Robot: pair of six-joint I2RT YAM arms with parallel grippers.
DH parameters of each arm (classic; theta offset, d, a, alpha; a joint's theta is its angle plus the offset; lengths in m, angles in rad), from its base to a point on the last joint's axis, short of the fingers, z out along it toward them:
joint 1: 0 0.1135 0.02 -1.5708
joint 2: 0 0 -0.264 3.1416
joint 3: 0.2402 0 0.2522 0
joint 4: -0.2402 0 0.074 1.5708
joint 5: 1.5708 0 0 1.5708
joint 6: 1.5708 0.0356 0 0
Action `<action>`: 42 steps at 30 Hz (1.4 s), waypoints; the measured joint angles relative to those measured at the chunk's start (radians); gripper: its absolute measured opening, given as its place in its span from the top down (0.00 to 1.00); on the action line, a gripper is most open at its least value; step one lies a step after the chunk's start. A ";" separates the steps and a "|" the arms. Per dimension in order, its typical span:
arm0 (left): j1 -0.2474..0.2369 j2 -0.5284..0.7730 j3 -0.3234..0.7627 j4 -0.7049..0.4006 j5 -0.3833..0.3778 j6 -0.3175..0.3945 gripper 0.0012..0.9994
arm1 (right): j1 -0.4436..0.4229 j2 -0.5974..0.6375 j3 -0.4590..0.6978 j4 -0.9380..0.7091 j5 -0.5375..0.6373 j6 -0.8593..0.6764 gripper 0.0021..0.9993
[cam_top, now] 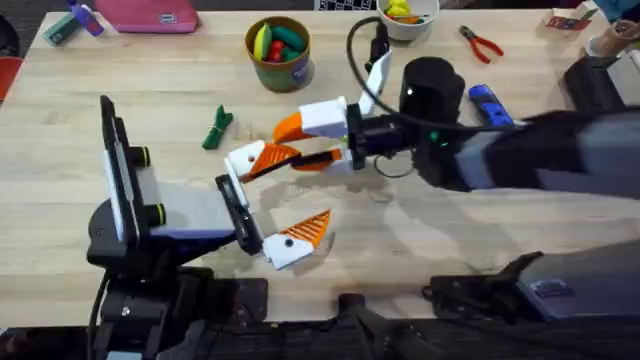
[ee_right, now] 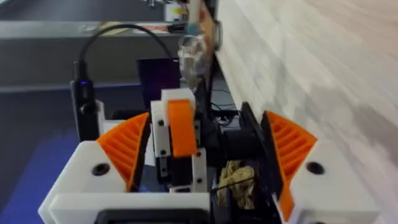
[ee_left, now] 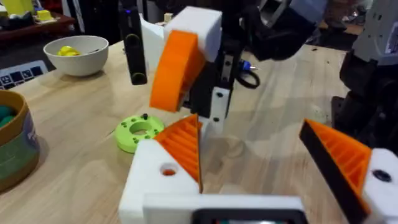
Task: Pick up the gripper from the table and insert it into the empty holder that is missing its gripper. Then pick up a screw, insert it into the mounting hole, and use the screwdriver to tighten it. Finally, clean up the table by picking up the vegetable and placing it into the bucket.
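Observation:
My left gripper [cam_top: 285, 195] [ee_left: 249, 134] stands open over the table's middle. One of its jaw tips is the white holder [cam_top: 243, 160] [ee_left: 155, 180], with the orange ribbed gripper [cam_top: 272, 155] [ee_left: 183, 146] seated in it. Its side hole shows orange. My right gripper [cam_top: 305, 142] [ee_right: 202, 155] is rolled on its side and open, just beyond that tip. The blue screwdriver [cam_top: 490, 105] lies at the right. Left of centre lies the dark green vegetable [cam_top: 217, 128]. At the back stands the bucket [cam_top: 278, 50] [ee_left: 12, 143], with toy food in it.
A flat green disc [ee_left: 140, 132] with holes lies under the right gripper. A white bowl [cam_top: 408, 20] [ee_left: 76, 55] and red-handled pliers [cam_top: 482, 42] sit at the back right. A pink case [cam_top: 150, 15] lies at the back left. The right arm [cam_top: 520, 160] spans the right half.

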State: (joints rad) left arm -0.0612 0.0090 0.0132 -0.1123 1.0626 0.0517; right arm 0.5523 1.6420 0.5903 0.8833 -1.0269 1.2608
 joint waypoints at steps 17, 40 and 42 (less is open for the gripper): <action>0.000 0.000 0.000 0.000 0.000 0.000 0.01 | -0.261 -0.509 0.442 -1.664 0.273 -0.805 0.03; 0.000 0.000 0.000 0.000 0.000 0.000 0.01 | -0.122 0.179 1.205 -2.181 0.949 -1.053 0.16; 0.000 0.000 0.000 0.000 0.000 0.000 0.01 | -0.122 0.225 1.209 -2.177 0.964 -1.053 0.18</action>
State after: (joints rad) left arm -0.0612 0.0090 0.0132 -0.1120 1.0626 0.0521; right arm 0.4301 1.8667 1.7992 -1.2942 -0.0630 0.2077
